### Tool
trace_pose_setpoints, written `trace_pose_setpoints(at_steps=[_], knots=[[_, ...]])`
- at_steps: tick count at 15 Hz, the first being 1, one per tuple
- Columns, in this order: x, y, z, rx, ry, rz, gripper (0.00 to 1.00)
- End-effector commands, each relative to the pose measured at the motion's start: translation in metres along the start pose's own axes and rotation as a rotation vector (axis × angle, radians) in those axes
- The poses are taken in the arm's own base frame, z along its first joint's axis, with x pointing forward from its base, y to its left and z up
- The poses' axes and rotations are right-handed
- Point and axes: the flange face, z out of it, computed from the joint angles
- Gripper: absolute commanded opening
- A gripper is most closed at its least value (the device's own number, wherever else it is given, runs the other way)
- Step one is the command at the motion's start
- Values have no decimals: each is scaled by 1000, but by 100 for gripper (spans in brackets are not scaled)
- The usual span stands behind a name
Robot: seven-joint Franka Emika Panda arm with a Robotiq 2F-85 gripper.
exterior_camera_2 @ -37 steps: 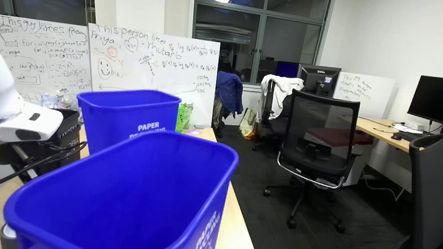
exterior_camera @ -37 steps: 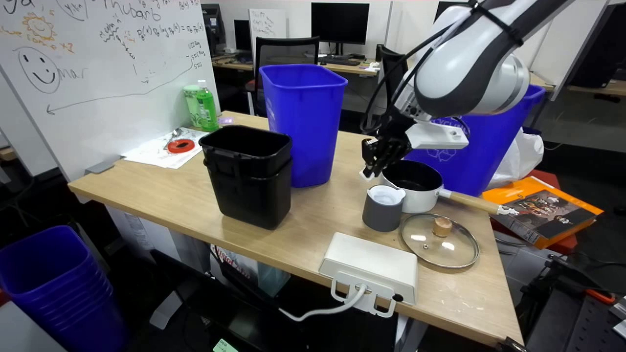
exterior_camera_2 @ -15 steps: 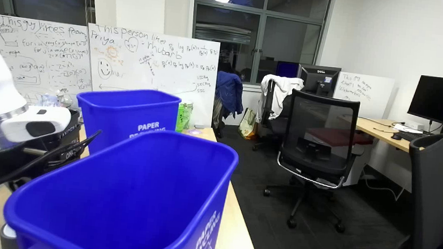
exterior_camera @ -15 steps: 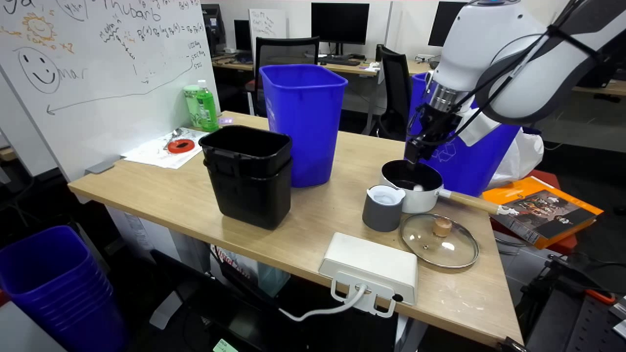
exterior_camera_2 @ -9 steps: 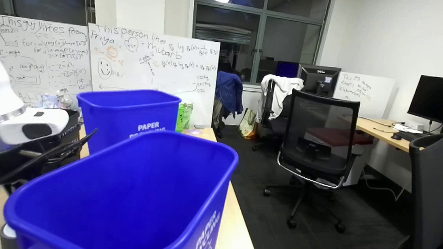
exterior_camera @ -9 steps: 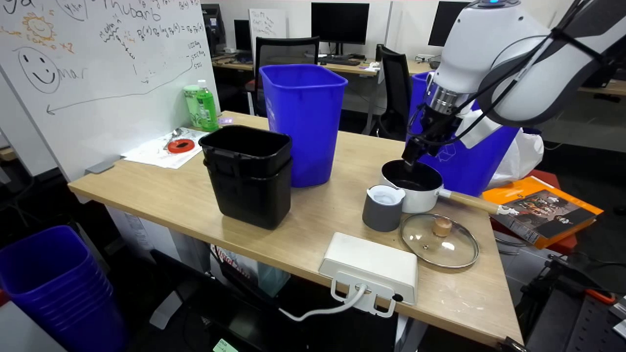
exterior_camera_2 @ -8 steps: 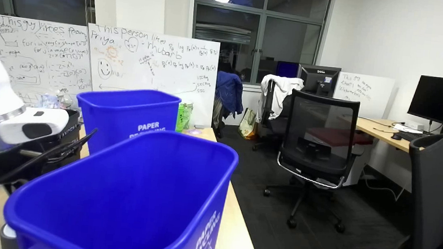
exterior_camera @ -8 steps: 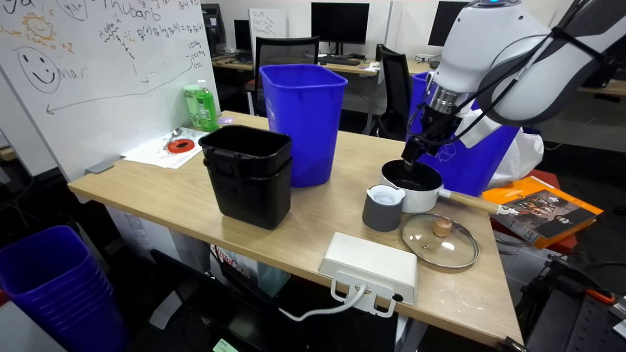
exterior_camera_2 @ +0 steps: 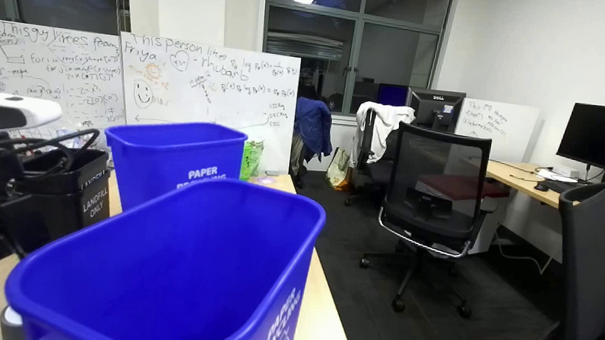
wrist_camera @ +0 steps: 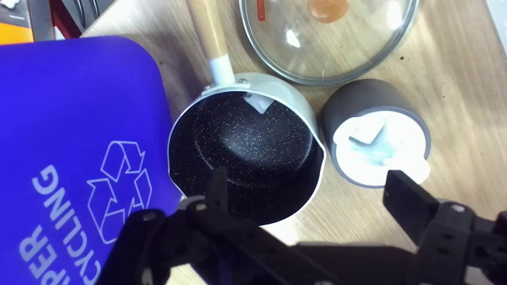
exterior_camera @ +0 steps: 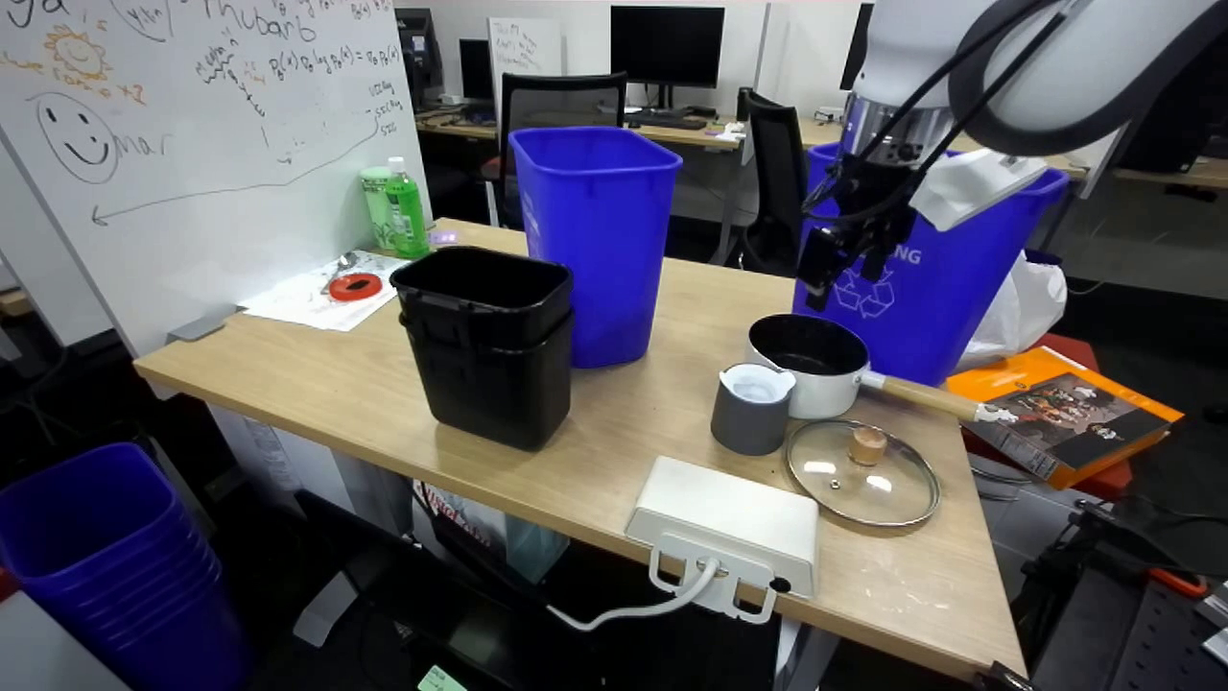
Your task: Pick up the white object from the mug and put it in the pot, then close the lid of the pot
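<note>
Transfer looks done, lid step next: in wrist view my gripper [wrist_camera: 303, 185] is spread wide, holding nothing, white piece [wrist_camera: 258, 103] sits inside the saucepan [wrist_camera: 257, 146] at its 12 o'clock, so I need the glass lid [wrist_camera: 326, 41], 1 o'clock, by its wooden knob [exterior_camera: 868, 445].

Reachable from above, down into the saucepan [wrist_camera: 253, 146]. Walled off on one flank by the blue paper-recycling bin [exterior_camera: 935, 288], tight opposite, beside the dark grey mug [exterior_camera: 748, 422]. Cramped between mug, saucepan and glass lid [exterior_camera: 868, 485]. Passable over the desk [exterior_camera: 652, 403] between mug and black landfill bin [exterior_camera: 494, 384]; hindered at its edge by the white box [exterior_camera: 724, 518].
</note>
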Motion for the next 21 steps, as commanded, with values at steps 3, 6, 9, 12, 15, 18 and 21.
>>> trace_pose_setpoints(at_steps=[3, 6, 9, 12, 15, 18, 21], knots=[[-21, -4, -33, 8, -66, 13, 100], [-21, -6, -34, 5, -61, 31, 100], [-23, -6, -35, 6, -60, 33, 100], [-23, -6, -35, 6, -60, 32, 100], [-23, -6, -35, 6, -60, 32, 100], [-35, -11, -32, 6, -58, 28, 100], [-52, -21, -28, 28, -73, 36, 100]])
